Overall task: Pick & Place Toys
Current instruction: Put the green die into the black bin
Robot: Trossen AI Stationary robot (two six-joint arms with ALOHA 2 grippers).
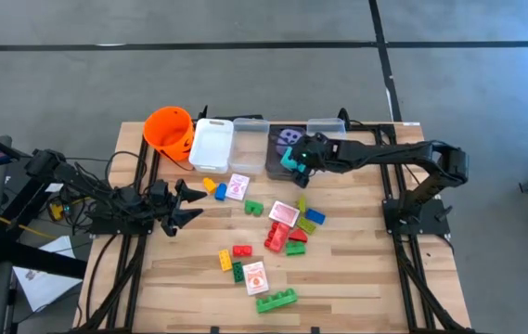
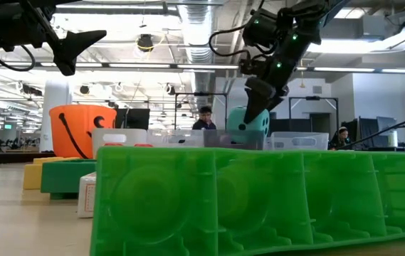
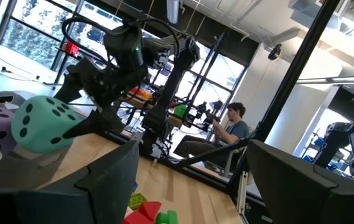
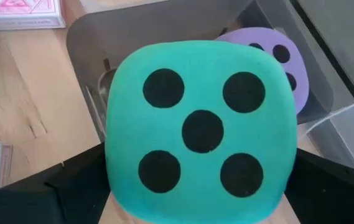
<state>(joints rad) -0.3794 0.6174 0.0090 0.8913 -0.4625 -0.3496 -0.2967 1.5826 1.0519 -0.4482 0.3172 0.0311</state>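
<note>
My right gripper (image 1: 295, 160) is wide open around the teal soft die (image 4: 201, 130), above the near edge of a grey bin (image 4: 96, 31) at the table's far side. The purple die (image 1: 289, 137) lies in that bin. My left gripper (image 1: 186, 206) is open and empty, raised over the table's left part; it also shows in the low view (image 2: 74, 44). Red, green, blue and yellow bricks (image 1: 277, 237) and pink-white cards (image 1: 238, 186) lie flat on the table. My right gripper's open fingers (image 4: 71, 186) stand on two opposite sides (image 4: 116, 155) of the teal die, with the five-dot face toward the wrist camera. The fingers (image 2: 261, 92) slant down from above and from the table's right. The die (image 2: 248, 122) is at their tips, above the table.
An orange bucket (image 1: 169, 130), a white bin (image 1: 212, 144) and clear bins (image 1: 326, 127) stand in a row along the far edge. A large green brick (image 1: 276, 299) lies near the front edge. People sit in the room beyond the table.
</note>
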